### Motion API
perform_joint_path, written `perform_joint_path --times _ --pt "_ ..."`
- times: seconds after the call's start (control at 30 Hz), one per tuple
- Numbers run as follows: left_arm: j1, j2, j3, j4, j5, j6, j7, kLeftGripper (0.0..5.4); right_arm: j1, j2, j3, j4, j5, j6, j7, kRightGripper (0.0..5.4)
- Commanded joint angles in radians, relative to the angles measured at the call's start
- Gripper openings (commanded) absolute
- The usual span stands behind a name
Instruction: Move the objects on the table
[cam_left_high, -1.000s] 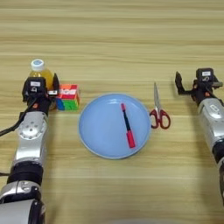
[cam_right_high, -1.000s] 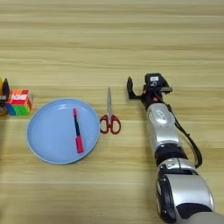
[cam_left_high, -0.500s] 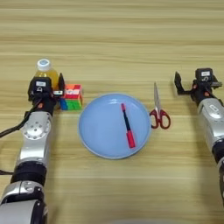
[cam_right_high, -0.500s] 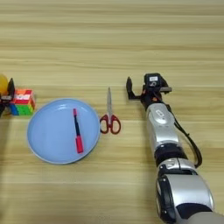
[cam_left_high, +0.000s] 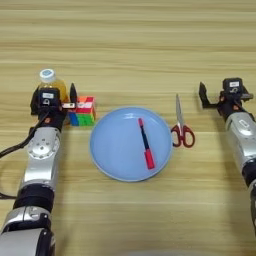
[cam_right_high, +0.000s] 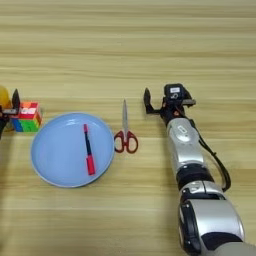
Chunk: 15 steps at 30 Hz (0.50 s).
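Resting at frame left, left gripper (cam_left_high: 56, 95) with fingers spread beside juice bottle (cam_left_high: 51, 85) and Rubik's cube (cam_left_high: 82, 110); right gripper (cam_right_high: 161, 101) released.

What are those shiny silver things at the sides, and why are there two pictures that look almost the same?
Those are a robot's two arms. Both pictures come from a camera on its head looking down at a wooden table; it has two eyes, like you, so one sees a bit more to the left and one a bit more to the right.

Each arm ends in a gripper with two black fingers. The left gripper is by a small orange juice bottle, next to a colourful Rubik's cube. The right gripper is open and holds nothing.

In the middle is a light-blue plate with a red-and-black pen on it. Red-handled scissors lie just right of the plate.
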Motion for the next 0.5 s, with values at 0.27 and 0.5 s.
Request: perform_joint_path --times 0.27,0.5 --pt "-0.011 0.016 0.000 0.003 0.007 0.001 0.026 5.38 0.002 0.000 0.001 -0.011 -0.002 0.001 0.007 5.40" --pt "0.017 0.017 0.006 -0.028 0.007 0.006 0.042 5.38 0.009 -0.004 0.001 -0.026 0.000 -0.004 0.013 5.40"
